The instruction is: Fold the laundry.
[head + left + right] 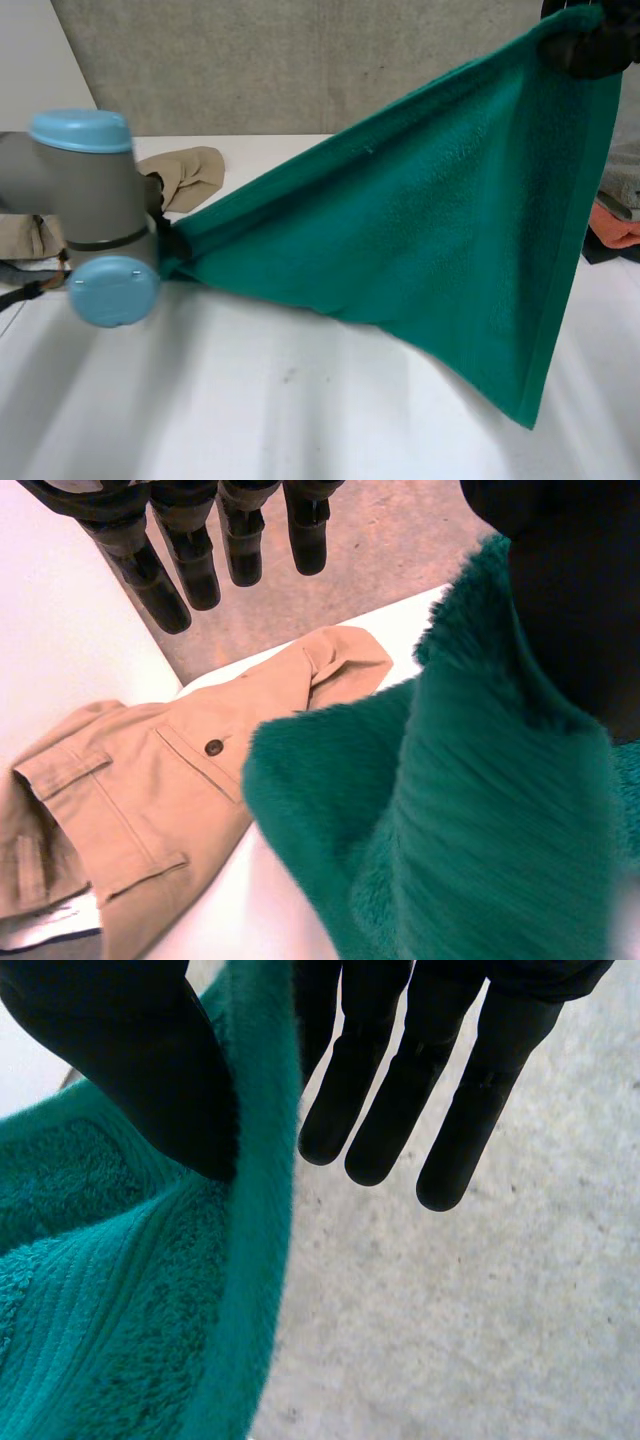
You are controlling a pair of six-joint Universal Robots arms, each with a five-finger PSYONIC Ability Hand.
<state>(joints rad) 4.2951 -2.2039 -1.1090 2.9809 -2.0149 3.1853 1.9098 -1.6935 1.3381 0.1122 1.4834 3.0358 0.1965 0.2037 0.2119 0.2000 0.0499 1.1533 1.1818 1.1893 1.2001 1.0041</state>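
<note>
A green towel (420,230) hangs stretched in the air, sloping from the table (250,400) at the left up to the top right. My right hand (590,45) holds its top corner there. In the right wrist view the towel's edge (250,1210) is pinched between the thumb (150,1070) and the straight fingers (380,1110). The towel's low end runs in behind my left arm (95,200). In the left wrist view my left hand (190,560) has straight, spread fingers off the towel (480,830), which bunches against its thumb (570,610).
Beige trousers (150,790) (190,175) lie on the table beyond the left hand, also seen behind the left arm. A pile of grey and orange clothes (620,215) lies at the table's right side. A concrete wall stands behind the table.
</note>
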